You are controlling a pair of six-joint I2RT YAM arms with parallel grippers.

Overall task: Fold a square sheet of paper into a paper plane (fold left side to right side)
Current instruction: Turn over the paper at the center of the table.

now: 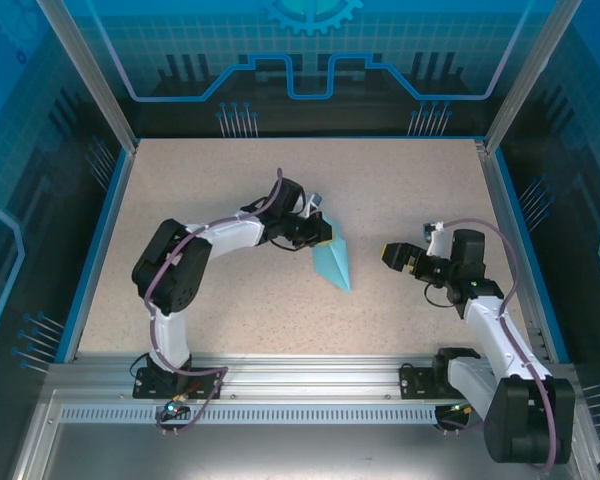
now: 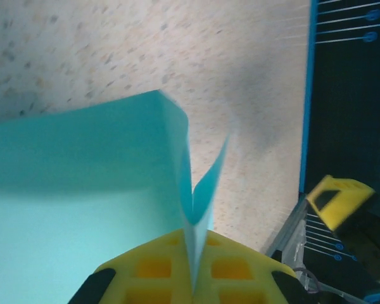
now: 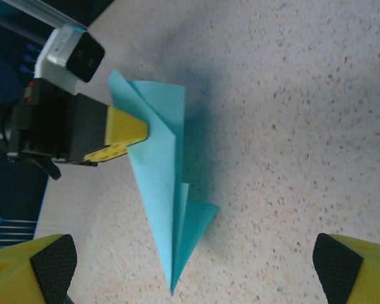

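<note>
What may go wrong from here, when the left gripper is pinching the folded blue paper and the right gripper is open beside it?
1. The left gripper is shut on the paper plane only at an edge near its wide end. The thin paper may slip out or tear if it is pulled.
2. The layers spread apart and one flap stands out near the tip, so the creases may spring open.
3. The right gripper is open and apart from the paper. A careless approach might crush the pointed tip.

The plane [image 1: 333,262], a slim creased turquoise dart, is held up over mid-table [image 1: 220,180] by the left gripper, tip pointing toward the near edge, flaps splaying.
</note>
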